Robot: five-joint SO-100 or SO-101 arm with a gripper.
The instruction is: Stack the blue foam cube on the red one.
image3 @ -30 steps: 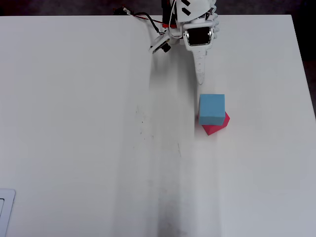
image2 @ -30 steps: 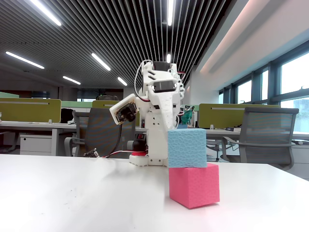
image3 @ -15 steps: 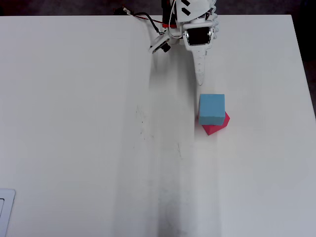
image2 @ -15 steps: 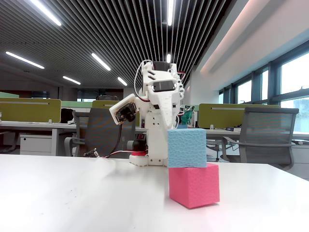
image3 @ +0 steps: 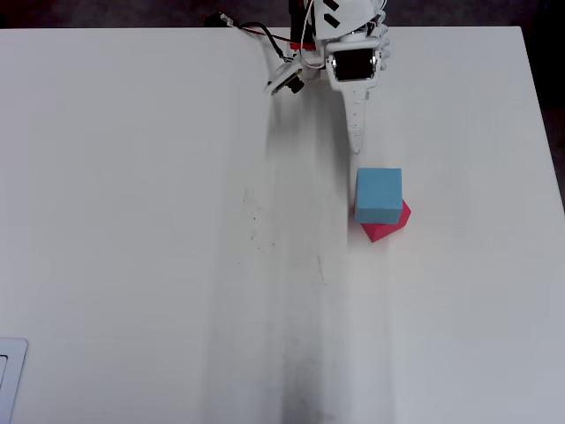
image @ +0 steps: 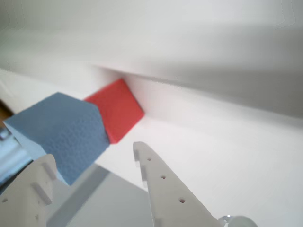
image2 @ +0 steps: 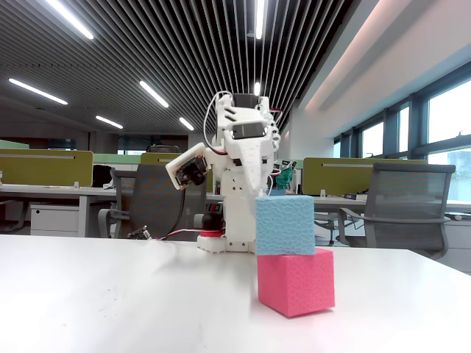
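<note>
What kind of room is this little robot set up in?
Most likely an open-plan office: behind the white table stand desks with green partition screens, mesh office chairs, and a slatted ceiling with strip lights, plus large windows at the right.

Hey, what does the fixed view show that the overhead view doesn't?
Only the fixed view shows the office behind, chairs and ceiling lights, and the blue foam cube sitting directly on the red one. Only the overhead view shows the table from above and that the cubes are rotated relative to each other, red corners poking out. Both show the stack, but only the overhead view shows the gripper clear of it.
</note>
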